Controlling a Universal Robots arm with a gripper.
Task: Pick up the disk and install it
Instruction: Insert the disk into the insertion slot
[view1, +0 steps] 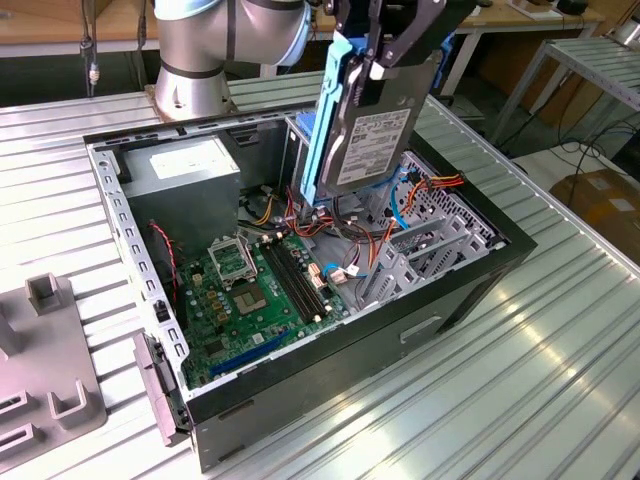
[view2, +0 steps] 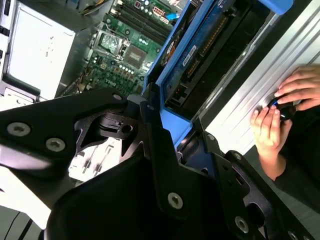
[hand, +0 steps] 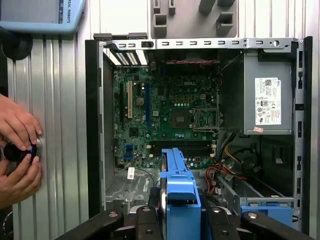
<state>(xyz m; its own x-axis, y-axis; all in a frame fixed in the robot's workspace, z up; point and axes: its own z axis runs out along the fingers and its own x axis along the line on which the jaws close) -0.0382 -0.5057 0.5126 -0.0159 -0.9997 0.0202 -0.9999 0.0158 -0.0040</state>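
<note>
The disk (view1: 372, 138) is a silver-grey drive with a white label in a light-blue bracket. It hangs on edge above the open computer case (view1: 460, 290), over the cables beside the motherboard (view1: 255, 290). My gripper (view1: 376, 52) is shut on its upper end, black fingers pressing both flat sides. In the second wrist view the disk (view2: 200, 55) runs away from the gripper (view2: 167, 112) toward the case's inside. In the first wrist view the blue bracket of the disk (hand: 180, 192) stands out from between the fingers (hand: 145, 220), above the motherboard (hand: 170, 115).
A grey power supply box (view1: 185, 165) fills the far corner of the case. A metal drive cage with a blue handle (hand: 265, 207) sits beside the red and orange cables (view1: 440, 185). A person's hands (hand: 20, 150) rest on the slatted table (view1: 560, 380). A grey fixture (view1: 40, 370) lies at the exterior view's left.
</note>
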